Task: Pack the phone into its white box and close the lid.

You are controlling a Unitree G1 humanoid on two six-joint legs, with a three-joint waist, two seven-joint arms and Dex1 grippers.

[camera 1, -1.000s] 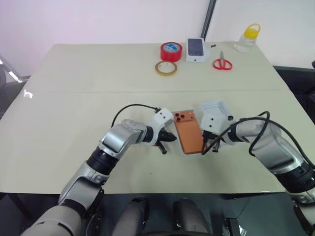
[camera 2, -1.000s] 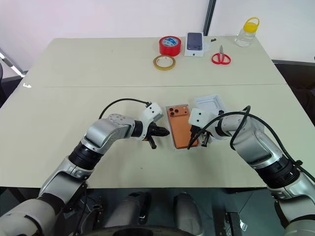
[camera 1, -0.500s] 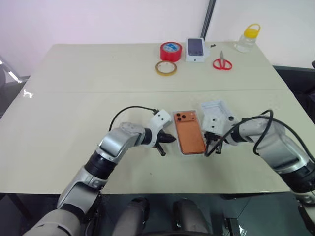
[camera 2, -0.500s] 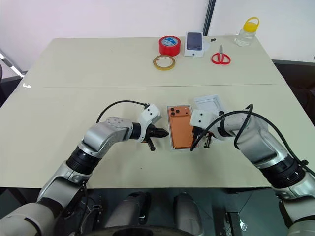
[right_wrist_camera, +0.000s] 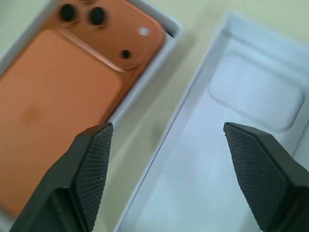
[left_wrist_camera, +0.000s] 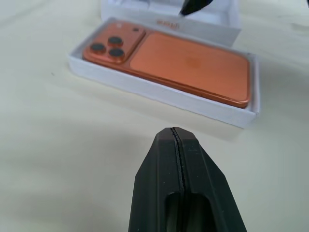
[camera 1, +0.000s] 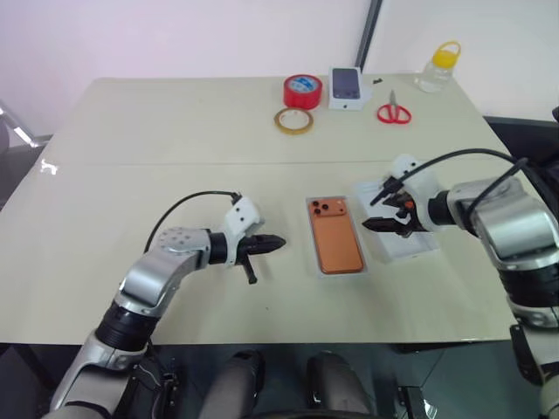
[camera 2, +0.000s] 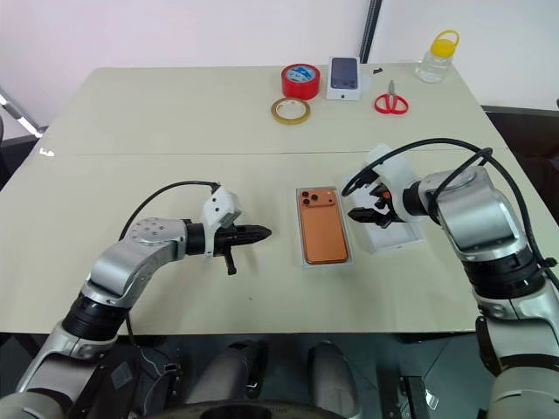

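- The left gripper [camera 2: 262,232] was seen nearest, fingers pressed together on nothing, up over the bare table [camera 2: 175,113] beside the box and well clear of it.
- The phone [camera 2: 321,229] was already laid camera-side up in the white box [left_wrist_camera: 159,93], so the packing half could be counted as done, probably.
- Just beside it, the lid [camera 2: 397,231] was lying open side up, with what looked like a flat insert with a recess sitting inside; which white piece was which couldn't be told for sure.
- The right gripper [right_wrist_camera: 169,159] was held over the lid's near edge with its fingers spread wide and nothing between them.
- Next move, as a guess: the lid would need to be grabbed by a wall, flipped over and lined up square over the tray. Thin cardboard, so a skewed fit could be expected.
- Some small orange writing was spotted on the lid's wall in the left wrist view, too blurry to be read.
- Far back, a red tape roll [camera 2: 301,80] with a blue label and a small white box [camera 2: 345,77] with a phone picture were noted; no text could be made out.
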